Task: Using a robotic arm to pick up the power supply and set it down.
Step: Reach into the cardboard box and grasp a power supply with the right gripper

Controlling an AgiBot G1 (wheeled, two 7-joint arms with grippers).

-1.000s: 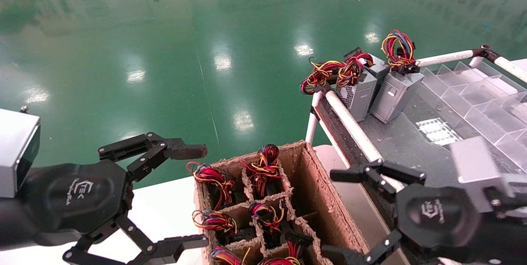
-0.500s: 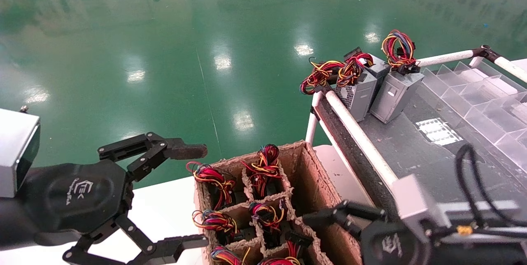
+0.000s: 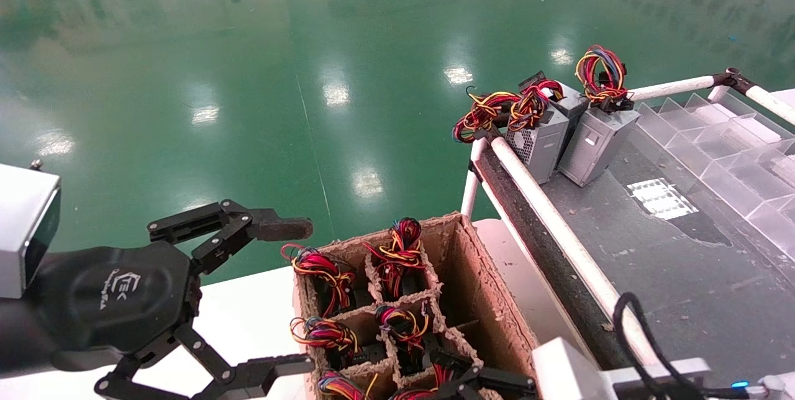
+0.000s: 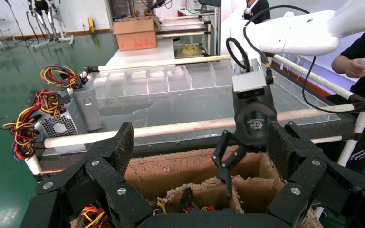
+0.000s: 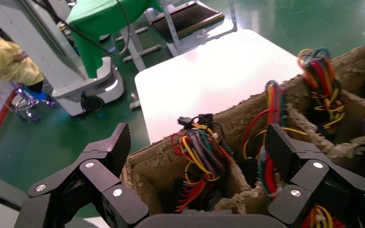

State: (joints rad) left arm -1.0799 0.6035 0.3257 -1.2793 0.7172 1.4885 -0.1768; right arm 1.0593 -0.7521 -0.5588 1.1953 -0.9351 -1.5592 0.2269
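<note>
Right gripper (image 4: 228, 164) dropped over box (image 3: 472, 288), left gripper (image 3: 273, 294) "TEK", open.

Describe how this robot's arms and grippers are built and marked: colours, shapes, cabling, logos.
Both grippers are matte black. The left gripper has a rounded palm with a white TEK logo, long jointed fingers with silver pins and textured pads, and a silver box wrist module. The right gripper matches it, with a looping black cable and a white arm shell behind.
</note>
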